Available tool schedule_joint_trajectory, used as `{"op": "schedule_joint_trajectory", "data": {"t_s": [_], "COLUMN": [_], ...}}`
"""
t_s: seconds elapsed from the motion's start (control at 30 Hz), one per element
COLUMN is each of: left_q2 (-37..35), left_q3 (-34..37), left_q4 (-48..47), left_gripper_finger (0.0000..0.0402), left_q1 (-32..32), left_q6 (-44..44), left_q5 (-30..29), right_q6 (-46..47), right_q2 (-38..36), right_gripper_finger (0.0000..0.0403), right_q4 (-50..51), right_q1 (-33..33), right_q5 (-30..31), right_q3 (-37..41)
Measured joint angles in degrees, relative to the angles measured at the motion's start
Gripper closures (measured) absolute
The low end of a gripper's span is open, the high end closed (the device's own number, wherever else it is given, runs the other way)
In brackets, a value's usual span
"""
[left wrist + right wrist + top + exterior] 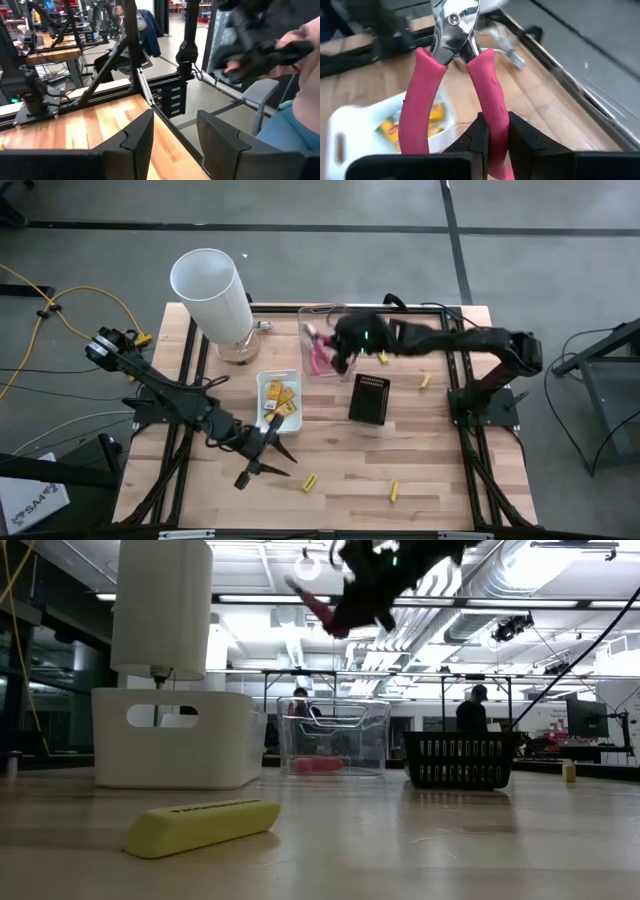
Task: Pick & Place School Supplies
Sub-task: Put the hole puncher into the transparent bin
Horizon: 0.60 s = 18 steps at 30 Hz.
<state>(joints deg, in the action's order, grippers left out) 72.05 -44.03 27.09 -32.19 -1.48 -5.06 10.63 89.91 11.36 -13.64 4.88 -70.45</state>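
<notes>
Right wrist view gives us the pink-handled pliers point(451, 85), one handle pinched between the right gripper point(492, 135) fingers, the steel head pointing away from the wrist. From above we see that gripper point(340, 348) holding them over the clear tray point(312, 315), where a second pink tool point(318, 358) lies. Beside it the white tray point(266, 386) holds yellow packs point(280, 402). We see the left gripper point(268, 452) low near the table's front, fingers spread and holding nothing, with a yellow stick point(310, 481) near it.
</notes>
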Motion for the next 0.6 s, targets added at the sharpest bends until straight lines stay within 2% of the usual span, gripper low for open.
{"op": "schedule_joint_trajectory", "data": {"t_s": [0.1,0.27,0.43,0.6], "left_q2": [0.0,0.0,0.0,0.0], "left_q3": [0.0,0.0,0.0,0.0], "left_q4": [-0.1,-0.2,-0.2,-0.3], "left_gripper_finger": [0.0255,0.0255,0.0255,0.0255], "left_q1": [-0.6,-0.8,-0.8,-0.8], "left_q6": [0.0,0.6,1.4,1.5], "left_q5": [-0.1,-0.1,-0.2,-0.2], "right_q6": [1.5,3.7,7.2,8.8], "right_q2": [3.3,11.1,14.4,14.6], "right_gripper_finger": [0.0364,0.0363,0.0363,0.0365], "right_q4": [-0.1,0.4,0.7,3.1], "right_q1": [-4.4,-7.0,-8.7,-10.1], "right_q5": [-5.1,-8.3,-6.6,-5.0], "right_q3": [0.0,0.0,0.0,0.0]}}
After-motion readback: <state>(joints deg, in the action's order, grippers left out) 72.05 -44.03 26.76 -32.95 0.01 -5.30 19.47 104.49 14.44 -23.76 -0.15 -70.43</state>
